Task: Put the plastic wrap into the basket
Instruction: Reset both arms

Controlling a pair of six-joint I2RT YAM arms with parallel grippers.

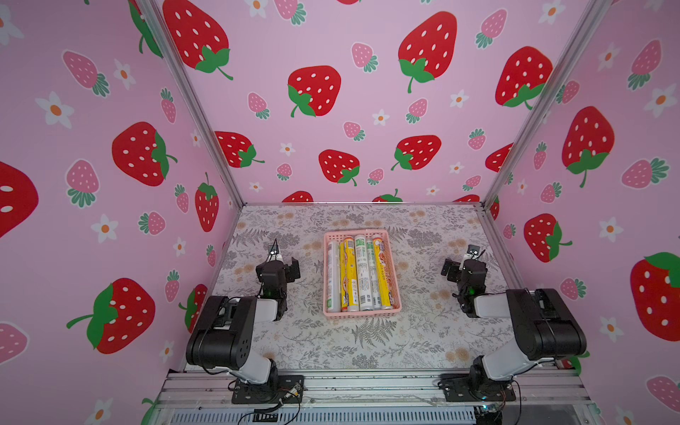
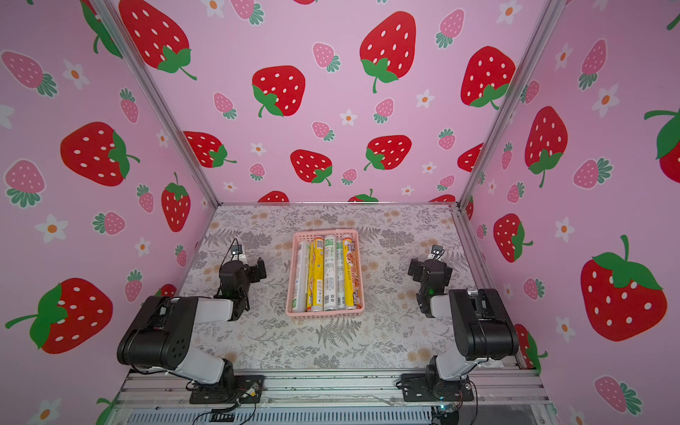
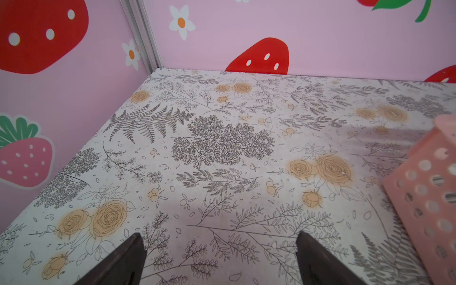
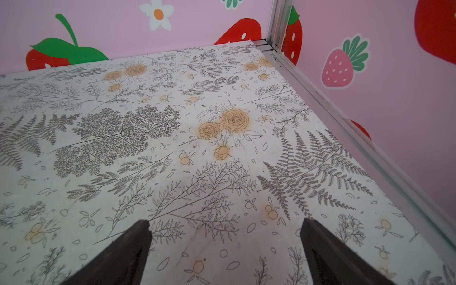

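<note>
- The plastic wrap lies inside the basket, rolls side by side lengthwise, the only way they fit; five, I think, though the crowded ones blur
- Left gripper at the basket's 9 o'clock, right gripper at 3 o'clock, both gaping and empty, standing clear as nothing seems to remain outside

Bright even light, faint shadows, bent edges; basket seems slightly blurred.
</note>
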